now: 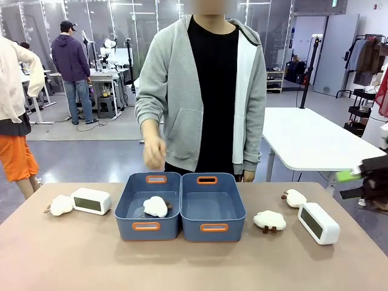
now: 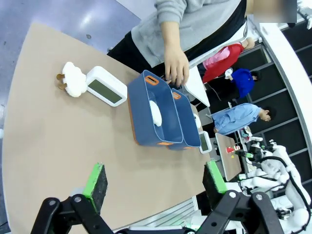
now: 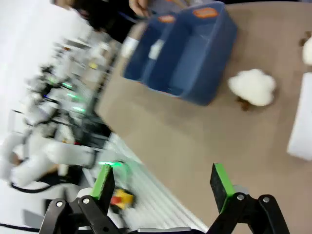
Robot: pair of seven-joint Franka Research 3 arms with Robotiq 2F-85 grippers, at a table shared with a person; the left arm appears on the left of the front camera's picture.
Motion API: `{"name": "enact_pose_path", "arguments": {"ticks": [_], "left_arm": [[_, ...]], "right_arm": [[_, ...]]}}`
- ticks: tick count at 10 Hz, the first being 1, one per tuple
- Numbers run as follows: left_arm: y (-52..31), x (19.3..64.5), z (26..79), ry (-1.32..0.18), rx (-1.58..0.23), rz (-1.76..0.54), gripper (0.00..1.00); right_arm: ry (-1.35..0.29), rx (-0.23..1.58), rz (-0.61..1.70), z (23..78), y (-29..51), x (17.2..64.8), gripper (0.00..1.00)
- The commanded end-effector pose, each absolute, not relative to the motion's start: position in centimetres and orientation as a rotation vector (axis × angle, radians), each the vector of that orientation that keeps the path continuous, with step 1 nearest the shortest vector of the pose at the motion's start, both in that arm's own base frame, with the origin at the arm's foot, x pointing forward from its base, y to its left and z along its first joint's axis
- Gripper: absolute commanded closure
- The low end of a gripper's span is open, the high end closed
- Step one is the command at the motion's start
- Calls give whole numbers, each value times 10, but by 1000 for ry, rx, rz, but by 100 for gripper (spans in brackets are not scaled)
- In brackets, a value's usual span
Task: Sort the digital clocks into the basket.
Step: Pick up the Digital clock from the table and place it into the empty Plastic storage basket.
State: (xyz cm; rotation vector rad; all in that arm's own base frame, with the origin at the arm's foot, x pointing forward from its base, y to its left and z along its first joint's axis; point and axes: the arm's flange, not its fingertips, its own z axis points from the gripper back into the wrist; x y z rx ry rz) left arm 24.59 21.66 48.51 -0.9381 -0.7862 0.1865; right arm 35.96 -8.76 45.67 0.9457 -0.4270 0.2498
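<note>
Digital clock (image 1: 318,222) whole in front view, cropped in right wrist view.

Front view faces the person (image 1: 206,91) across the worktop (image 1: 60,260); both wrist views (rolled, set back) share the blue bins (image 1: 163,234).

Table (image 1: 194,267): 2 bins (image 1: 128,203) (image 1: 237,206) ctr; L clock (image 1: 91,200), sheep (image 1: 60,205); R clock (image 1: 318,223), 2 sheep (image 1: 270,220) (image 1: 295,197).
</note>
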Motion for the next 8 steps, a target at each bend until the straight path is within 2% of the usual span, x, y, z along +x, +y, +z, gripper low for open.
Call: {"name": "enact_pose_path", "arguments": {"ticks": [1, 4, 7, 8], "left_arm": [[219, 247, 485, -806, -952, 167, 0], [219, 247, 485, -806, -952, 167, 0], [219, 247, 485, -806, -952, 167, 0], [219, 247, 485, -806, -952, 167, 0]], "right_arm": [[-381, 714, 278, 455, -75, 402, 0], [-391, 435, 281, 427, -63, 452, 0], [-408, 218, 143, 379, -76, 496, 0], [-382, 249, 95, 372, -78, 502, 0]]}}
